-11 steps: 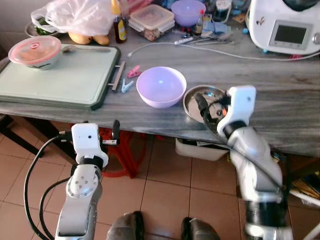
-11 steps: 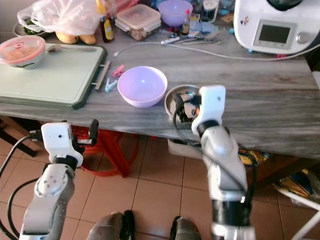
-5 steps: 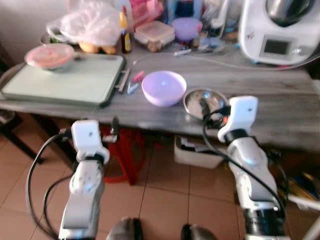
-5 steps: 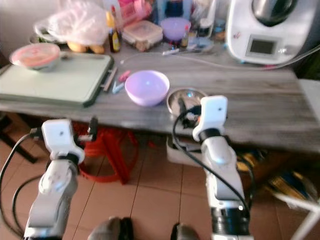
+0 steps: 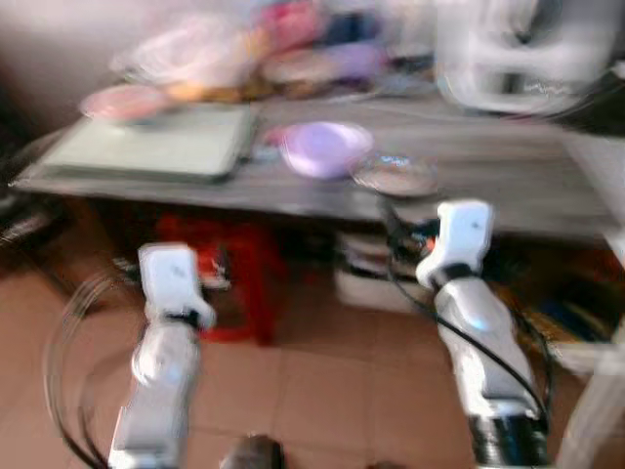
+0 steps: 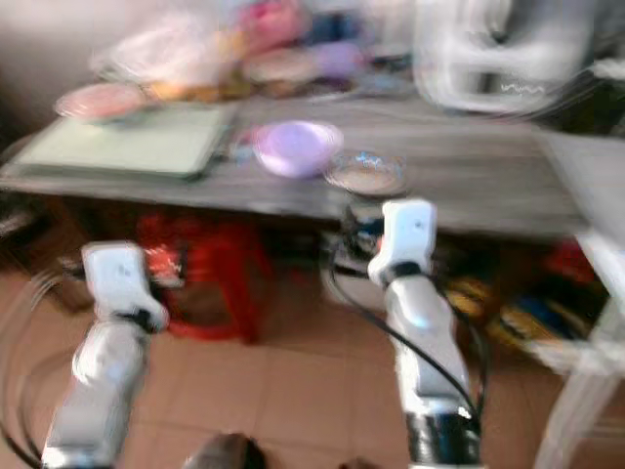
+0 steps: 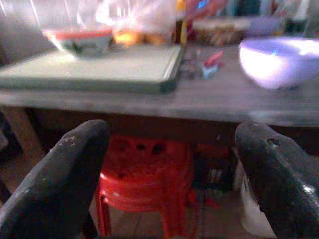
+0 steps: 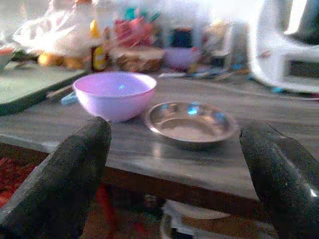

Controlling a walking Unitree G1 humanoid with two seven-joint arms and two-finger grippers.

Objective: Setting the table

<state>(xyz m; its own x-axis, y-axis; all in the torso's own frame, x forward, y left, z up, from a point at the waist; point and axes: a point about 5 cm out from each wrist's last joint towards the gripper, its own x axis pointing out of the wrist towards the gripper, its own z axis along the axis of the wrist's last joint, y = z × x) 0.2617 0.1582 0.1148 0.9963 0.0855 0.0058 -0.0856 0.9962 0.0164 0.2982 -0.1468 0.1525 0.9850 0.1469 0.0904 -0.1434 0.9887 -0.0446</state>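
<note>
Straight ahead of the right gripper (image 8: 174, 164), spread wide and empty: steel dish (image 8: 190, 123) near the table (image 8: 149, 164) edge, purple bowl (image 8: 114, 94) just beside it. Left gripper (image 7: 169, 174) likewise spread, empty, facing the green board (image 7: 94, 72); right arm judged nearer the dish.

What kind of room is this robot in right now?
Most likely a home kitchen or dining area. A grey table holds a purple bowl, a metal dish and a large cutting board, with a white kitchen appliance and food containers at the back. A red stool stands under it.
</note>
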